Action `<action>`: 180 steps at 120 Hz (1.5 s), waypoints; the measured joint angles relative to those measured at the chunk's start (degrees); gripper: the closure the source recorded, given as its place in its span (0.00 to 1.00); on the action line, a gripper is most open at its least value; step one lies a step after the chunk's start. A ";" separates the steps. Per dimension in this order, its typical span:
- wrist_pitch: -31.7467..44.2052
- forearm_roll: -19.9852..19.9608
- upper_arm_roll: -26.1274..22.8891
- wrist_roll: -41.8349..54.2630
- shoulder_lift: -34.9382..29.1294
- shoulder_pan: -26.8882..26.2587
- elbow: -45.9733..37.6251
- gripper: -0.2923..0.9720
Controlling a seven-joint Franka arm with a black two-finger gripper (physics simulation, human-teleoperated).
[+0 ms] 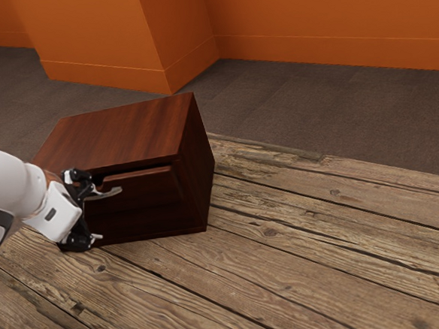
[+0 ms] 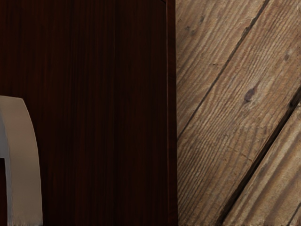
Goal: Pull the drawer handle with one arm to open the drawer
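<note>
tool beside handle of dark drawer.

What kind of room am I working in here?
Probably a plain simulated indoor room: a rough plank table carries a dark wooden drawer cabinet, with grey carpet and orange walls behind it.

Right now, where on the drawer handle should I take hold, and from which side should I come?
Grip the middle of the drawer handle, coming straight at the drawer front from the exterior view's left. The pale curved bar projects from the dark front, so one finger of the open gripper can probably pass above it and one below.
</note>
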 joint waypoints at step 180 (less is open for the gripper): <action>0.33 -9.60 -27.66 -5.80 -9.35 23.59 -15.59 0.24</action>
